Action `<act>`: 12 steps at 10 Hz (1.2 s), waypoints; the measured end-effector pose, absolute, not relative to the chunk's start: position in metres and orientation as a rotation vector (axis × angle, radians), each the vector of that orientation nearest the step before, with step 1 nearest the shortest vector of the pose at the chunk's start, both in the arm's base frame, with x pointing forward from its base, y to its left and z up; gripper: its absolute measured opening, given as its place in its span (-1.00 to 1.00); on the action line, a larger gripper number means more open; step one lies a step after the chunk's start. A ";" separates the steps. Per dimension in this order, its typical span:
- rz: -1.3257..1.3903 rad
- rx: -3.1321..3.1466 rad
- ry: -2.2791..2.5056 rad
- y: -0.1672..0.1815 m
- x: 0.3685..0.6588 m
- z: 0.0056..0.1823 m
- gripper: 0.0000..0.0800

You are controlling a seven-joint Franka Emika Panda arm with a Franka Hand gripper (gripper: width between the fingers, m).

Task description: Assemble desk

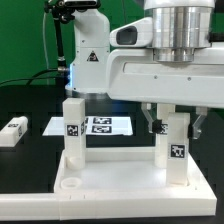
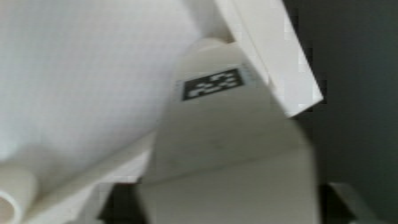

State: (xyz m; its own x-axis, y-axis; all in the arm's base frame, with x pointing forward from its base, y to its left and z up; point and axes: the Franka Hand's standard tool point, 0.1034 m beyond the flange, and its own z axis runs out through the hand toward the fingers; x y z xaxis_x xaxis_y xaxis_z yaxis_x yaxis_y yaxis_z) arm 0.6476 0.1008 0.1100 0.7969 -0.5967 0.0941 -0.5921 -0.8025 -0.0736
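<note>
The white desk panel [image 1: 120, 178] lies flat at the front of the table, rim up. One white tagged leg [image 1: 72, 124] stands upright in its far corner on the exterior view's left. A second tagged leg [image 1: 176, 150] stands upright on the panel at the exterior view's right. My gripper [image 1: 175, 128] comes down from above with its dark fingers [image 1: 153, 127] on both sides of this leg's top, closing on it. In the wrist view the leg [image 2: 222, 150] fills the gap between the jaws of the gripper [image 2: 228, 208], with the panel [image 2: 89, 90] behind it.
A loose white tagged leg [image 1: 10, 132] lies on the black table at the exterior view's far left. The marker board [image 1: 98, 125] lies behind the panel. An open round socket [image 1: 70, 185] shows at the panel's near corner on the exterior view's left.
</note>
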 end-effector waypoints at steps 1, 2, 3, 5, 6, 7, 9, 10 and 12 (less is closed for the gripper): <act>-0.172 -2.909 1.052 0.101 0.648 0.110 -0.28; -0.169 -2.871 1.143 0.101 0.647 0.110 -0.28; -0.164 -2.829 1.239 0.100 0.647 0.109 -0.28; -0.124 -2.651 1.585 0.100 0.644 0.109 -0.28; -0.107 -2.495 1.803 0.099 0.643 0.108 -0.28; -0.085 -2.297 2.029 0.098 0.642 0.107 -0.28; -0.046 -1.925 2.352 0.099 0.639 0.106 -0.28; -0.049 -1.795 2.452 0.101 0.638 0.106 -0.28; -0.058 -1.818 2.441 0.100 0.637 0.106 -0.27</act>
State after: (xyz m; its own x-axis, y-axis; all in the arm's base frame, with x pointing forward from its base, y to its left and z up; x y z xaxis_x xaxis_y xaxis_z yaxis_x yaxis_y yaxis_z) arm 0.6374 0.1000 0.1061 -0.2838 -0.9573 -0.0549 -0.9536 0.2878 -0.0886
